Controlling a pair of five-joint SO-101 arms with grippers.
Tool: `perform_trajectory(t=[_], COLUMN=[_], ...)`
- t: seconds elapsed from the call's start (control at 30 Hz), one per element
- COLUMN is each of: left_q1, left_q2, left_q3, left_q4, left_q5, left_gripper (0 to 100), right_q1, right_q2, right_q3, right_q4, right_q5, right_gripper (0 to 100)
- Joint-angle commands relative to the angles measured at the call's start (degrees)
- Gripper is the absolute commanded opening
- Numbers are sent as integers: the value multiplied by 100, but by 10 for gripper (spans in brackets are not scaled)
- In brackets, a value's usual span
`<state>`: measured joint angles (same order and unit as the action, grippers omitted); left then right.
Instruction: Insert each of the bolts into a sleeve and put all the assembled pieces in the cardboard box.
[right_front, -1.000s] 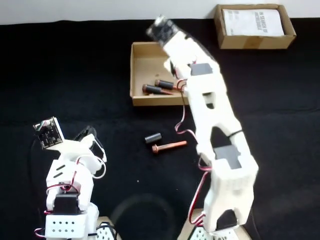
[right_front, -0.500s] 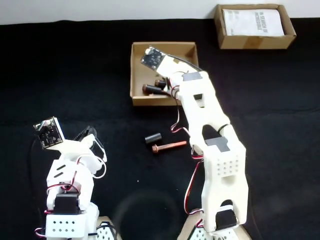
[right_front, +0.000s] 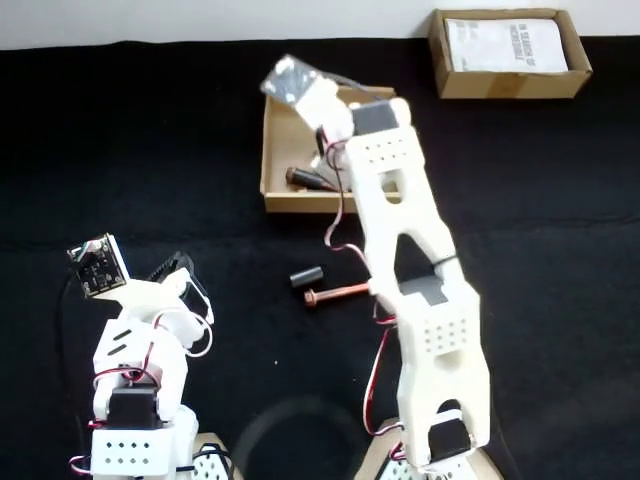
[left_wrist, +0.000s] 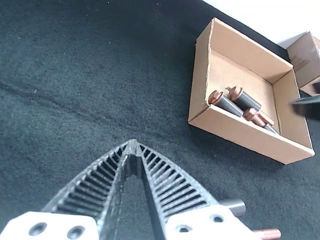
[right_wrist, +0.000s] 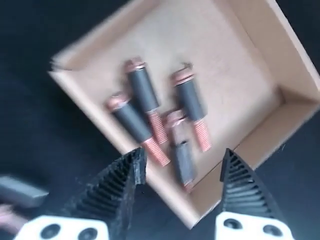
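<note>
The right claw (right_wrist: 182, 152) hangs over the cardboard box (right_front: 268, 150) with its jaws spread wide and nothing between them — four assembled pieces (right_wrist: 142, 95) lie inside the box. On the black worktop (right_front: 150, 150) near the box, a bare bolt (right_front: 338, 292) lies just beside a loose sleeve (right_front: 307, 275), not touching it. The left claw (left_wrist: 131, 146) is closed on nothing, well apart from the box

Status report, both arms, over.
Right gripper open, empty, over cardboard box. Left gripper shut, over the table. Four assembled pieces in box; one bolt, one sleeve loose on table.
</note>
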<state>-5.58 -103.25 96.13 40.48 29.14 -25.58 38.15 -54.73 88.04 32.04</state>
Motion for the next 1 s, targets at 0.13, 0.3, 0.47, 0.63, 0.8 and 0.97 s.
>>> perform_trajectory(t=[0.13,0.3,0.47,0.63,0.8,0.97], left_q1=[40,4,4,4,-4,-4], left_q2=[-31,-31,-31,-31,-31,-40], left_q3=[92,92,101,101,101,101], left_q4=[-88,-88,-88,-88,-88,-88], left_q5=[44,18,18,18,18,18], left_gripper=[12,12,12,12,12,12], right_q1=[-602,-1103,-1420,-1420,-1279,-1262], right_q2=[-725,-1692,-2738,-3240,-3240,-3099], right_q3=[-1086,1165,3371,4857,5464,6273], right_q4=[1323,1305,1297,1235,312,-813], right_q5=[-818,-800,88,782,1345,1855], right_gripper=[217,217,217,217,217,217])
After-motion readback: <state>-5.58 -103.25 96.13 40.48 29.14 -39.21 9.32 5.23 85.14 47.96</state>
